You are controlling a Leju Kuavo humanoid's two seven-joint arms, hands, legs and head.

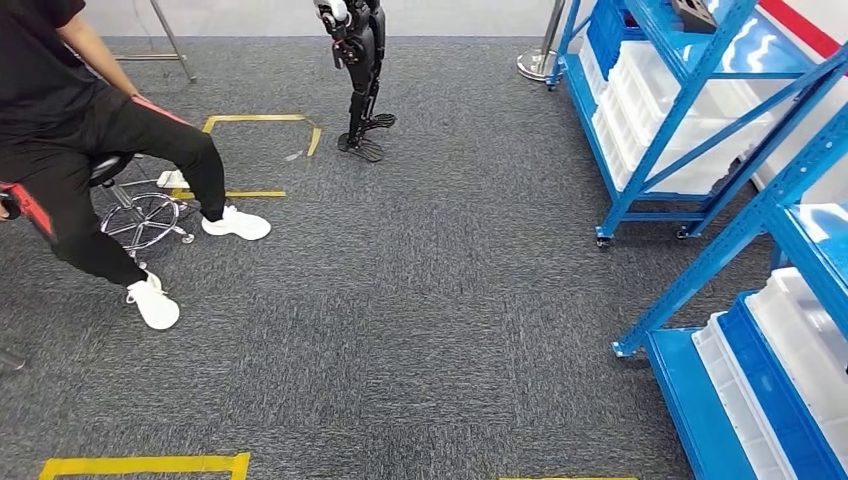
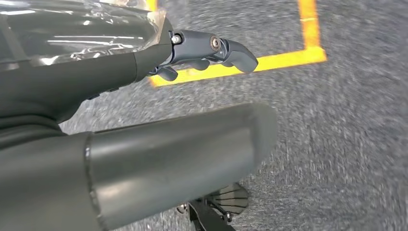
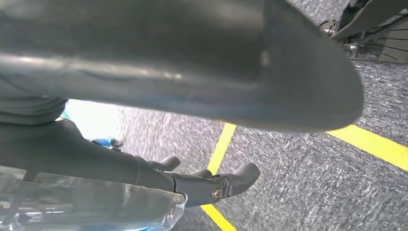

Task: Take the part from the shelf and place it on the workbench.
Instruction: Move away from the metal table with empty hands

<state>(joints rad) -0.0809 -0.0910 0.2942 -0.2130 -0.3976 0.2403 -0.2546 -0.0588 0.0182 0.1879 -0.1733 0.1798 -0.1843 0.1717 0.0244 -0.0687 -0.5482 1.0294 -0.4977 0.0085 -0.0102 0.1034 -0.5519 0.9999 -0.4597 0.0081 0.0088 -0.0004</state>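
A dark blocky part [image 1: 695,12] lies on the upper level of the far blue shelf [image 1: 680,110] at the upper right of the head view. My left hand [image 2: 144,62] hangs over the grey carpet with its thick thumb [image 2: 183,159] apart from its dark fingers [image 2: 226,50], and it holds nothing. My right hand [image 3: 144,178] also hangs above the carpet, thumb [image 3: 192,62] apart from the fingers [image 3: 226,185], with nothing in it. Both wrist pictures are blurred.
A second blue shelf [image 1: 770,200] with white bins [image 1: 810,340] stands close on the right. A person [image 1: 80,120] sits on a wheeled stool [image 1: 140,215] at the left. Another robot's legs [image 1: 362,80] stand ahead. Yellow tape [image 1: 145,465] marks the carpet.
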